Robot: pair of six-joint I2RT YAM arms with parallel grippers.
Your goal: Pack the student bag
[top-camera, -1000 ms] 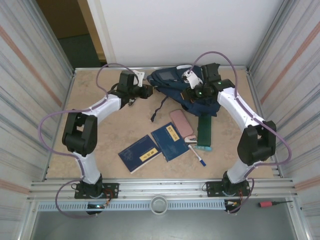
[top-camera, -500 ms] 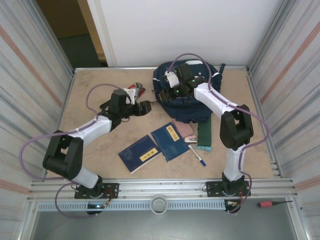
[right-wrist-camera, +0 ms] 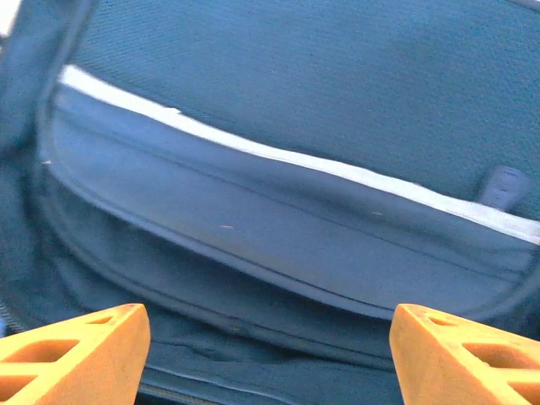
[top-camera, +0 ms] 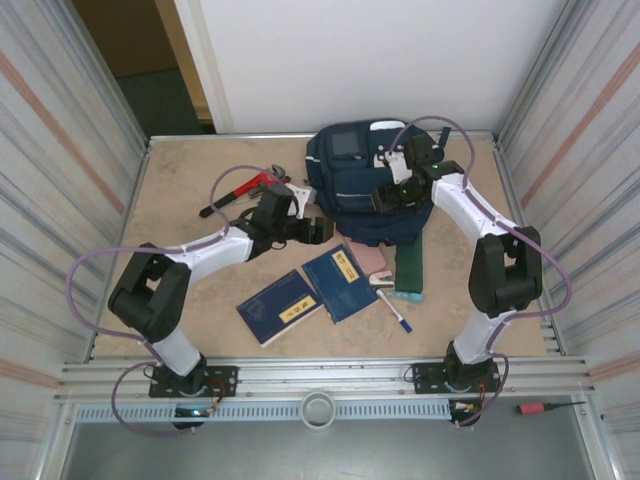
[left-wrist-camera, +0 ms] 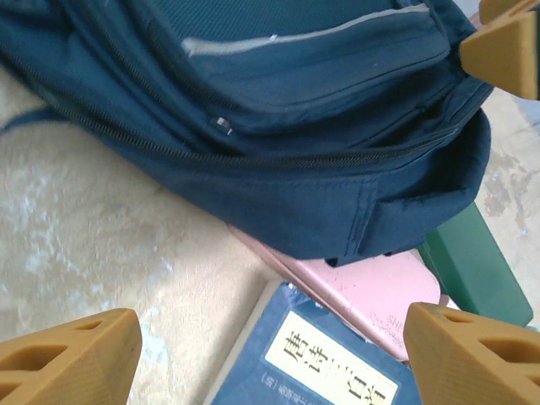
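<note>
**Bench.** The bench [top-camera: 170,270] is a beige, stone-patterned surface enclosed by metal walls.

**Student bag.** The student bag [top-camera: 352,200] lies at the far centre of the bench, close to the rear wall, front pocket facing up. Its near edge rests on the pink case [top-camera: 372,258].

**Left jaws.** The left jaws are just beside the near left corner of the bag. In the left wrist view the orange fingertips [left-wrist-camera: 72,359] stand wide apart with nothing between them. Ahead of them are the bag's zipped side [left-wrist-camera: 278,101], the pink case [left-wrist-camera: 371,291] and a book label.

**Right jaws.** The right jaws hang over the bag's front pocket. The fingertips [right-wrist-camera: 76,354] are spread wide and grip nothing. The reflective stripe [right-wrist-camera: 295,164] crosses the fabric ahead.

**Books.** Two navy books with yellow labels lie flat near the bench centre, one on the left [top-camera: 280,307] and one on the right [top-camera: 340,283], edges close together.

**Green block.** The green block [top-camera: 408,268] lies just right of the pink case, its far end at the bag's edge.

**Red-handled tool.** The red-handled tool [top-camera: 240,190] lies left of the bag.

**Pen.** The pen [top-camera: 393,310] lies near the green block's near end.
</note>
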